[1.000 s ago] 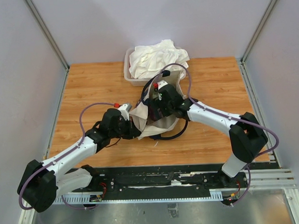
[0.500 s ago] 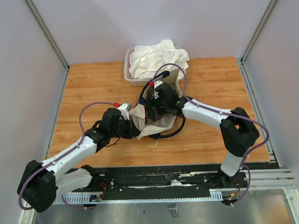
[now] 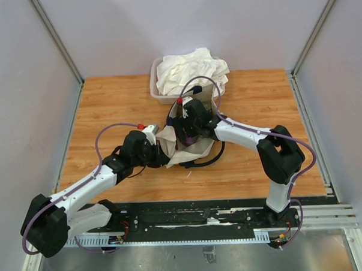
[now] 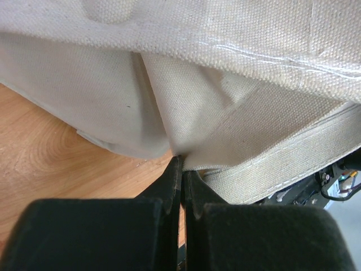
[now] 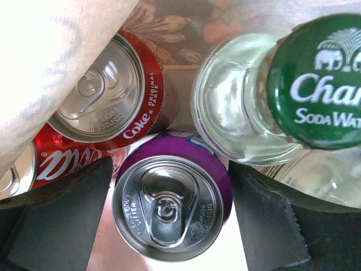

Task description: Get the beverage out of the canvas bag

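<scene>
While no drink has yet left the canvas bag [image 3: 191, 153], the reach into it is made; grip, lift-out and setting down are judged outstanding. Left gripper [image 4: 180, 165]: fingers closed tight on a fold of the bag's cream cloth, low over the desk [image 3: 107, 102], apparently keeping the mouth open. Canvas bag: slumped at desk centre, just in front of a clear tub [image 3: 155, 91] heaped with white cloth [image 3: 190, 68]; coarse beige weave, stitched hem. Contents, seen from the right wrist, left to right: red Coke cans [image 5: 107, 96], tops up; one purple can [image 5: 169, 209], upright, silver lid with unopened tab, wedged close between a Coke can and a bottle; two clear glass bottles, one with its green soda-water cap in view. Right gripper [image 5: 172, 226]: inside the bag, fingers [image 5: 56, 226] spread to either side of the purple can and right against its sides; whether they already squeeze it cannot be told. Purple can: judged the beverage in hand, not yet raised above its neighbours.
</scene>
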Controlling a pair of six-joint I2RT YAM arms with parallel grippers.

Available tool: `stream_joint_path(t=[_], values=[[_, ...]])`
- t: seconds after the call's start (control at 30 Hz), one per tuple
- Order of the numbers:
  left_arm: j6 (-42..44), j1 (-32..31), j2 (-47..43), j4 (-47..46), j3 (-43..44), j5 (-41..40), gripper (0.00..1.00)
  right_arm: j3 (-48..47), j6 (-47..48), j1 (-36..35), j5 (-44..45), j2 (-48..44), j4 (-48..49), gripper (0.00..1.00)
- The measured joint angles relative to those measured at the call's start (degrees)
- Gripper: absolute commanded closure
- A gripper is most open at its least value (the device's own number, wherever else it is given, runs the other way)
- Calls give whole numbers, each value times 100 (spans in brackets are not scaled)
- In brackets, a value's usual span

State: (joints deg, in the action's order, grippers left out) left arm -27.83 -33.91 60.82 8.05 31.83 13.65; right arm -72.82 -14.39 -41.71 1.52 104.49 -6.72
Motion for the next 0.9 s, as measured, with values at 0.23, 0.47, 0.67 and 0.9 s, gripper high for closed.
stream_joint_path(t=[0.23,0.47,0.67,0.9], values=[[42,-2,0,28,0,-4,99,-2,90,-44,105,0,-42,88],[83,-2,11,39,0,-7,99,-203,197,-105,205,20,-415,99],[83,-2,11,37,11,-9,100,-428,564,-205,343,-212,-955,99],[81,-2,59,66,11,-9,100,-761,1014,-295,426,-1451,-1163,99]])
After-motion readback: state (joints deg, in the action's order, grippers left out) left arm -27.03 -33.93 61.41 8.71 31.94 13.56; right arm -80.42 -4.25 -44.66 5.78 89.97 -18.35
